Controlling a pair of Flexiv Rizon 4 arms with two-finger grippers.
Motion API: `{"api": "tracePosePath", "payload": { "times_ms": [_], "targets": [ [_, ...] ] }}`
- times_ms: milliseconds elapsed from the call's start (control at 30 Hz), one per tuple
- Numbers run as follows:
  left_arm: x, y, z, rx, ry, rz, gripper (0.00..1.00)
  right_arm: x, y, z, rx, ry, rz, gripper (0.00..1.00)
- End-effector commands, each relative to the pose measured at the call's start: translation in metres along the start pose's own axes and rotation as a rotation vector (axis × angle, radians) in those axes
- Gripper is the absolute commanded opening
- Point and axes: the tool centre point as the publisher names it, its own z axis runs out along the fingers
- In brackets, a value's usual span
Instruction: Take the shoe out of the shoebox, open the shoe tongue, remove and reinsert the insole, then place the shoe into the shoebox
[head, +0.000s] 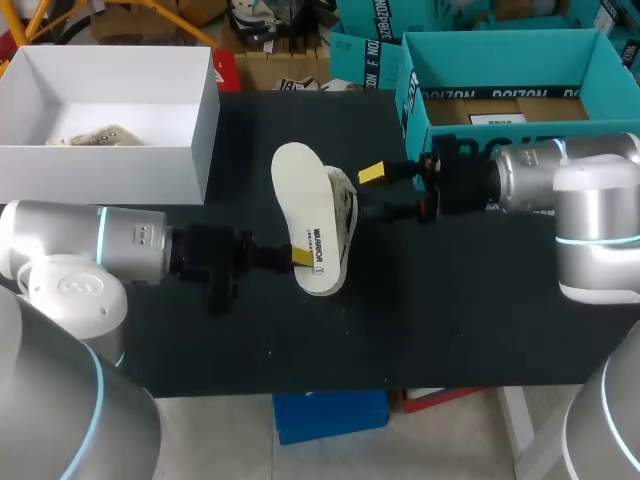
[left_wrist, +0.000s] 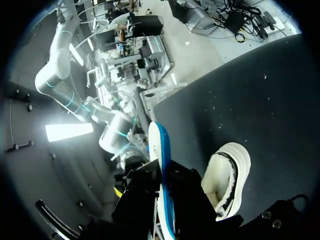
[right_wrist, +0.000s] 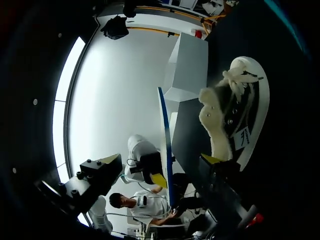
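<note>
Centrally, one insole (head: 303, 205) pinched by left fingers (head: 300, 258), one shoe (head: 347, 212), right fingers (head: 372, 173) seemingly spread.

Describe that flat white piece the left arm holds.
The insole is a thin, foot-shaped sheet, white on top with dark print near one end, blue underneath. It is out of the shoe and is held flat above it, not touching. The left gripper pinches it near the printed end, one finger on each face.
</note>
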Motion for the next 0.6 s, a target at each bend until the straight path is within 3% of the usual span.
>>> {"api": "tracePosePath", "payload": {
  "times_ms": [33,600],
  "targets": [
    [0.000,-0.001,0.000,-0.005,0.003,0.002,0.00,-0.012,0.007,0.009,0.032,0.021,-0.009,1.00],
    [0.000,-0.001,0.000,-0.005,0.003,0.002,0.00,-0.006,0.004,0.049,0.104,0.019,-0.049,1.00]
  ]
}}
